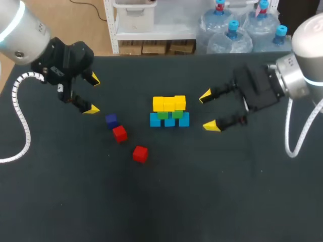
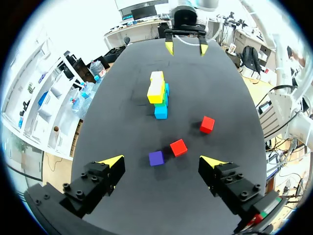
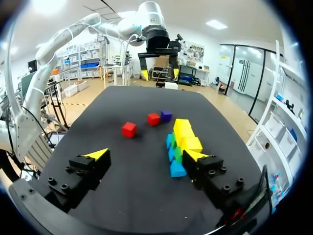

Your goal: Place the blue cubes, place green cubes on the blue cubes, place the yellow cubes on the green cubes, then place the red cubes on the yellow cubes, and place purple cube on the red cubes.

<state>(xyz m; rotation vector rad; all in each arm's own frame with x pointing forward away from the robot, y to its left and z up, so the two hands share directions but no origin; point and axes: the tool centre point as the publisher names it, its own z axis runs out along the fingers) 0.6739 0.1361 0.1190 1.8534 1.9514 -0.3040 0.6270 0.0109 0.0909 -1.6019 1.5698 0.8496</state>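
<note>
A small wall of cubes stands mid-table: a bottom row of blue cubes (image 1: 169, 120), green cubes (image 1: 170, 114) on them and yellow cubes (image 1: 169, 103) on top. Two red cubes (image 1: 120, 134) (image 1: 140, 154) and a purple cube (image 1: 111, 120) lie loose to its left. My right gripper (image 1: 208, 111) is open just right of the wall, holding nothing; in the right wrist view the blue row (image 3: 177, 169) lies beside one finger. My left gripper (image 1: 93, 94) is open at the far left. In its own view the purple cube (image 2: 156, 158) and a red cube (image 2: 178, 147) lie ahead between its fingers.
The table (image 1: 202, 201) is a black surface. Its whole front half is bare, and so is the strip behind the cube wall. A white cable loop (image 1: 17, 126) from my left arm hangs over the table's left side.
</note>
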